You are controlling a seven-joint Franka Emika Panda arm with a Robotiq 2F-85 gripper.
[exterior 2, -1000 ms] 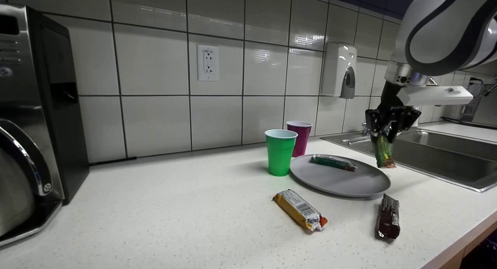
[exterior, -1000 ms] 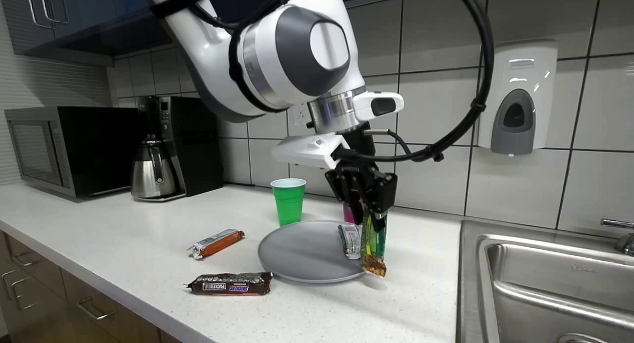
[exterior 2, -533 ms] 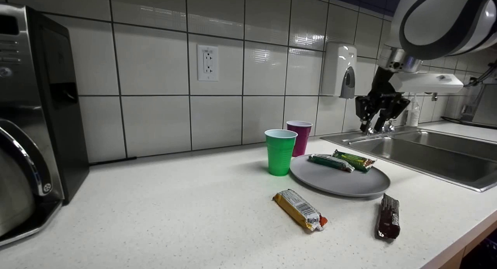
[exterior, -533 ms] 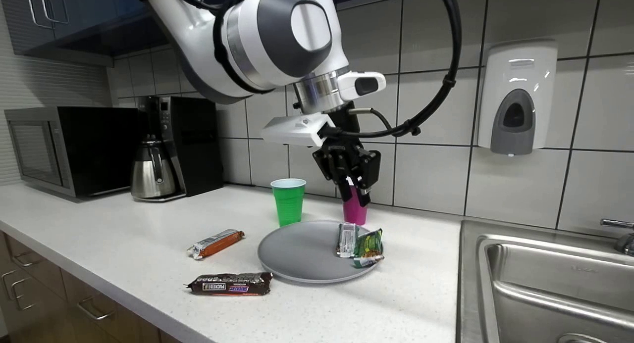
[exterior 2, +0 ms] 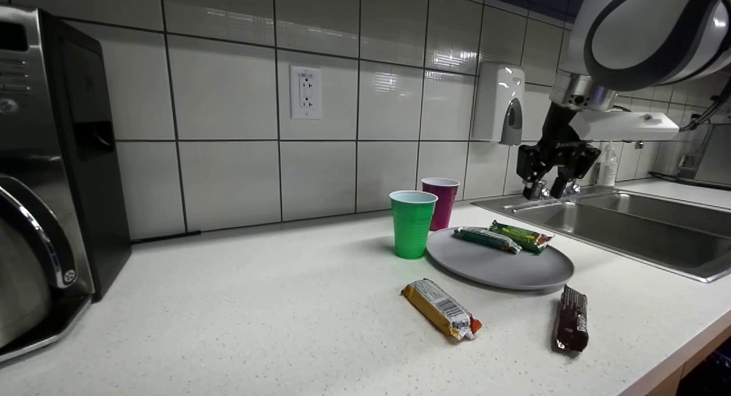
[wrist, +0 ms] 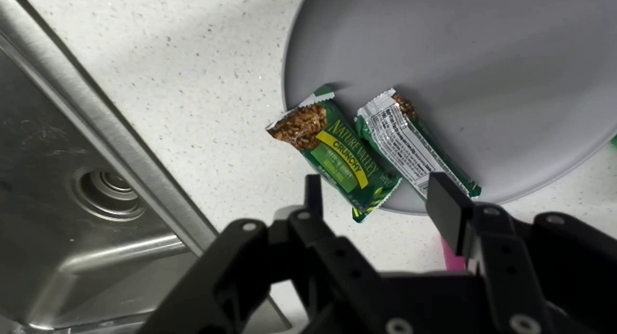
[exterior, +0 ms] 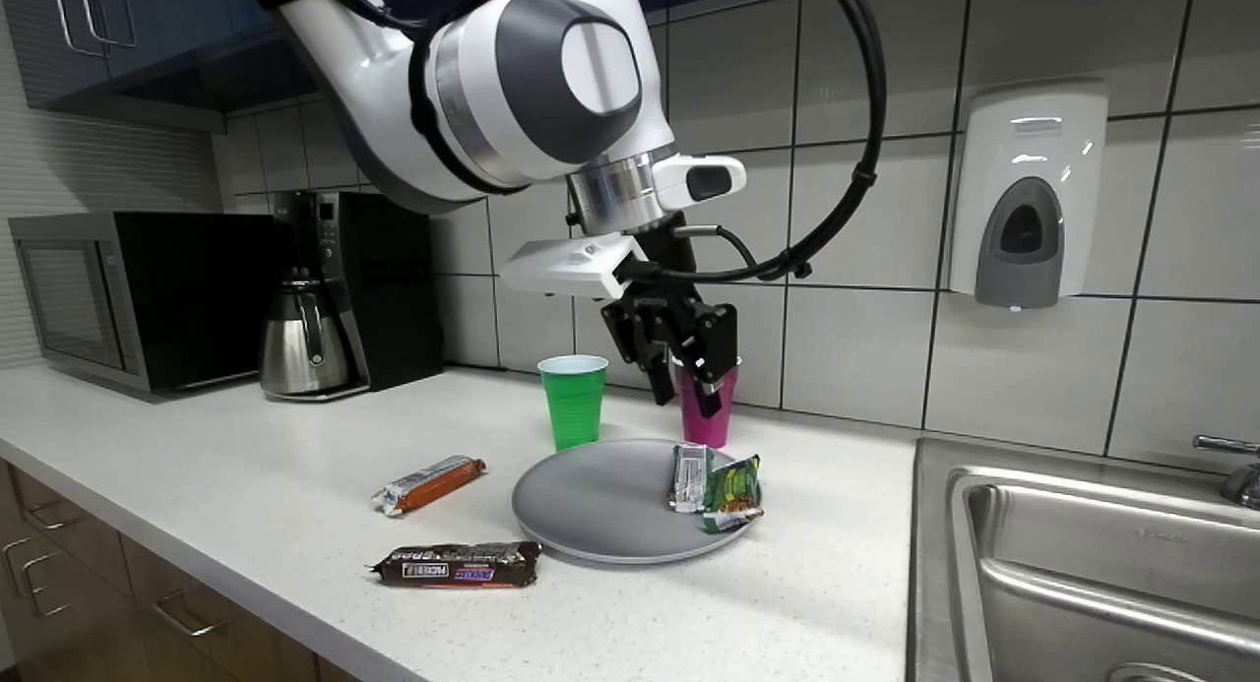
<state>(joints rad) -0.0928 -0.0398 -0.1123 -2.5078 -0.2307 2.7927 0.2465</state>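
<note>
— White tiles (exterior 2: 228, 87) are being shown behind the pale counter (exterior 2: 228, 304), by which a gray plate (exterior 2: 497, 272) is being supported. How are the jaws being held?

— They are being held spread, higher than the plate, with nothing being pinched between them.

— What is being found nearest to them?

— A granola bar (wrist: 340, 155) is being carried on the plate's edge, its printed front being turned upward, one end being thrust past the rim, over the counter. Just beside it, on the plate, a silver-backed bar (wrist: 409, 148) is being carried.

— Which way is the granola bar being placed from the jaws?

— Below and ahead of them: in the wrist view, its nearer end is being shown just beyond the gap between the fingertips (wrist: 448, 213). Its long axis is being slanted from upper left to lower right, so the line from tip to tip is being met at an angle, neither squarely nor lengthwise. Much the same slant is being followed by the silver-backed bar.

— Is another arm being seen nearer?

— No, only one arm (exterior: 551, 82) is being seen. By the counter, well apart from the jaws, an orange bar (exterior: 430, 485) and a brown bar (exterior: 458, 566) are also being carried.
</note>
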